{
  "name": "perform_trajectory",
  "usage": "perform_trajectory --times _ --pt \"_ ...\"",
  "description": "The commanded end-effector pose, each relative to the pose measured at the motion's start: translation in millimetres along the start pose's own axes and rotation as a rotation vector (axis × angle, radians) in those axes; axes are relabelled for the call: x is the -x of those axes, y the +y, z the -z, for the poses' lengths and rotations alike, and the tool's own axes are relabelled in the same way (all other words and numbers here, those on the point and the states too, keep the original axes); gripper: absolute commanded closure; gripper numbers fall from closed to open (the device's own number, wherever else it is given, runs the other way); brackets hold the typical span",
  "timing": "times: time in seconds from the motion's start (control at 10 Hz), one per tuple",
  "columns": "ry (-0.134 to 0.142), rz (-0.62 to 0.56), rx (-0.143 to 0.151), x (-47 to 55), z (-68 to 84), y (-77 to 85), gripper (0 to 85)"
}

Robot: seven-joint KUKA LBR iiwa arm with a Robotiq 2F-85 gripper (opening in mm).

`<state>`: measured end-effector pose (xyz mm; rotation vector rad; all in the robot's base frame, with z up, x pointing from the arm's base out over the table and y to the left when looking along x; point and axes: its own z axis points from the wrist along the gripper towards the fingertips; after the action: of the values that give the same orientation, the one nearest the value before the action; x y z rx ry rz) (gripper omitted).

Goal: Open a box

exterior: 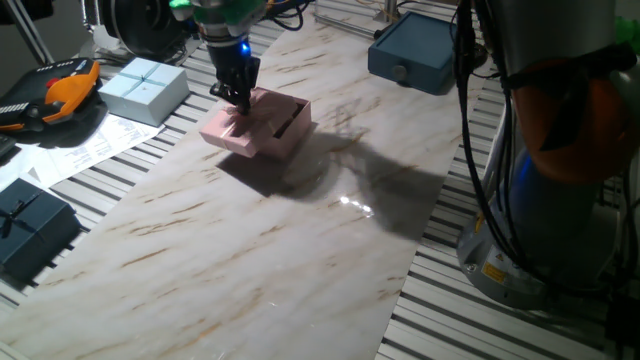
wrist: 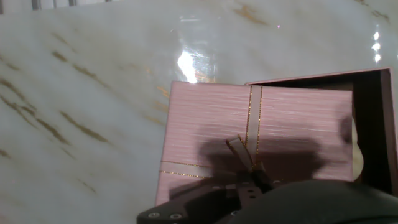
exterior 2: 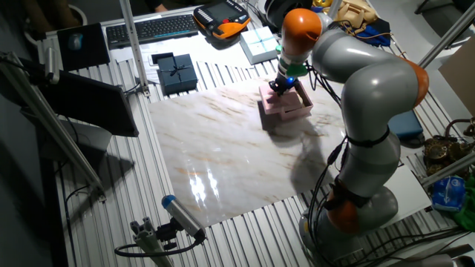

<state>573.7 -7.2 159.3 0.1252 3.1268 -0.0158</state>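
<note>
Fingers of the black two-finger gripper [exterior: 238, 97] pinch the thin ribbon bow [wrist: 244, 155] on the pale-pink square cardboard lid [exterior: 237, 128]. Lid sits shifted sideways off the small pale-pink cardboard box [exterior: 283, 122] on the marble-patterned tabletop [exterior: 260, 240], exposing its dark interior. Judged partly done: lid still needs lifting clear.
</note>
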Motion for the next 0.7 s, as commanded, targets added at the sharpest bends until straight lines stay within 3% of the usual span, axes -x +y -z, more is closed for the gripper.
perform_trajectory --times 0.0,0.1,0.6 --pt "-0.015 0.002 0.01 0.0 0.0 -0.2 85.0" --pt "-0.024 -0.005 0.039 0.5 0.7 1.4 85.0" --pt "-0.063 0.047 0.039 10.2 10.5 50.9 85.0"
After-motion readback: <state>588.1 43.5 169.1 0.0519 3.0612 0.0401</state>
